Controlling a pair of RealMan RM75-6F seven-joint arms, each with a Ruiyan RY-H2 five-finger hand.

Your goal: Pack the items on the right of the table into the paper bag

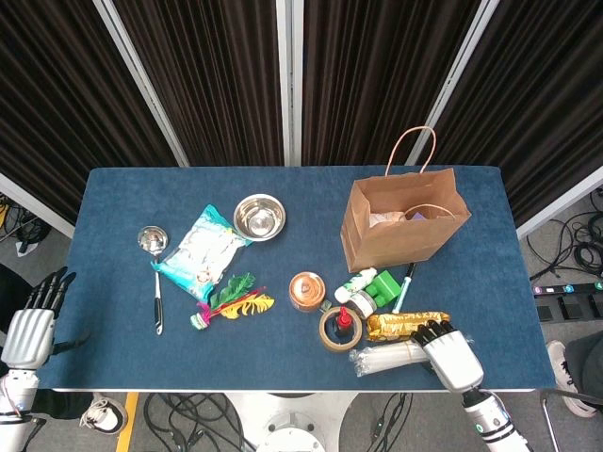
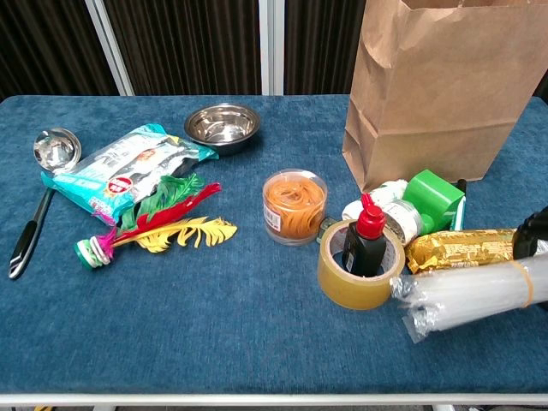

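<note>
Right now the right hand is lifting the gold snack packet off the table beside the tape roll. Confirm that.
Not the gold snack packet: it lies on the table. The right hand grips the clear bundle of straws, whose far end tilts down in the chest view. The tape roll does sit beside it.

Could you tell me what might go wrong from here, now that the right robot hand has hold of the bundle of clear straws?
The right robot hand grips the straw bundle at one end, so the long free end may sag or slip out. That end lies close to the tape roll and the red-capped bottle standing in it, and could knock them. The paper bag is narrow, so the bundle may catch on its rim.
</note>
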